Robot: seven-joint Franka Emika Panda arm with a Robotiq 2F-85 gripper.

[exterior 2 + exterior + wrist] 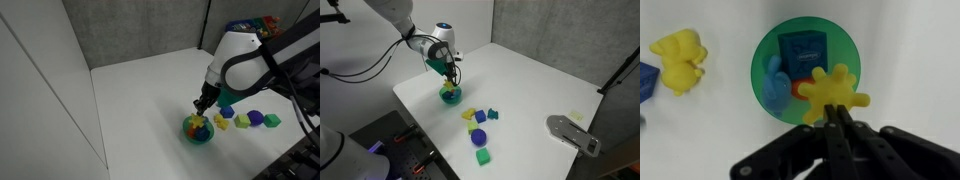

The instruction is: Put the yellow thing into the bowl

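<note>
A small bright-yellow toy piece (832,88), with rounded lobes spread like a star, is seen pinched between the narrowed jaws of the black gripper (834,110). It is held over the near edge of the round teal-green bowl (762,55), in which blue pieces (800,50) are noted. Lobes are directed all round, so no long axis can be determined.

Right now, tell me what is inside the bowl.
Inside the bowl: a blue block, a pale blue piece, something red. The yellow thing, in the gripper, covers the rest.
</note>
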